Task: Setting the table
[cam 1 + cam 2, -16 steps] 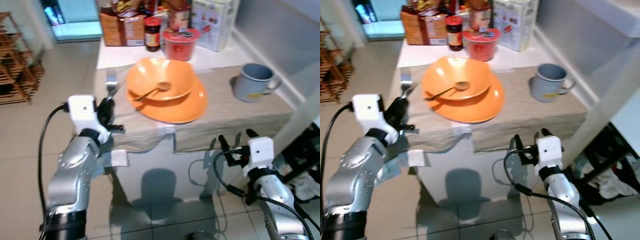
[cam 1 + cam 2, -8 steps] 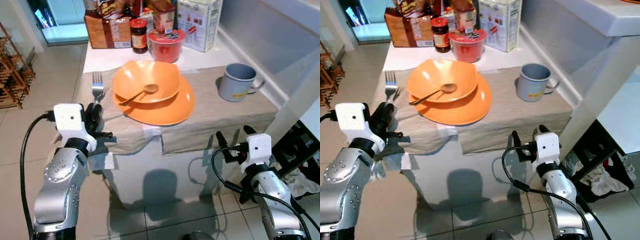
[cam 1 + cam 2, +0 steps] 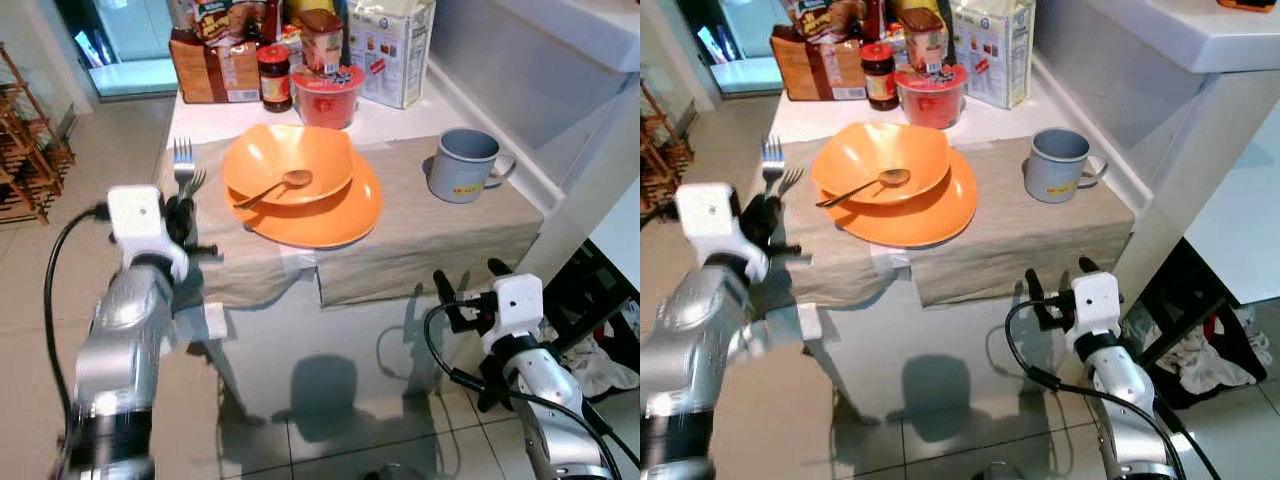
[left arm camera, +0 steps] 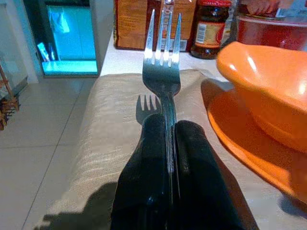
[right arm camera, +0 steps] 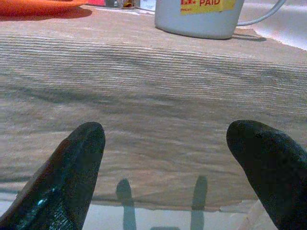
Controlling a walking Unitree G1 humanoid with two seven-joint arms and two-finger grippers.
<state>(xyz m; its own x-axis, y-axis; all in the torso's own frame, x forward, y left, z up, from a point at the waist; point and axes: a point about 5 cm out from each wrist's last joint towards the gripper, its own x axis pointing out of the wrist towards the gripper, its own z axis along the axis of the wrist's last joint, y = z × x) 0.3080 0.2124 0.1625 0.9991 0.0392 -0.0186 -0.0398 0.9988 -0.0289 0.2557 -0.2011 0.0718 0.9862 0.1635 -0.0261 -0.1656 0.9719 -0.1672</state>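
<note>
Covering white table (image 3: 400, 330), beige cloth (image 3: 440, 235) (wrinkled), tiled floor (image 3: 30, 300)

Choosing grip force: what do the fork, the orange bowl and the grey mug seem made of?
Fork in the left claw: polished metal, mirror glints. Orange bowl: glossy, probably plastic or melamine; ceramic is possible. Grey mug: matte, likely ceramic or enamel.

Past the fork-holding fingers, at the table's far end, stand a brown box (image 3: 212, 68), a dark jar (image 3: 274, 76), a red tub (image 3: 326, 94) and a white carton (image 3: 391, 50). A wooden rack (image 3: 28, 150) stands on the floor.
</note>
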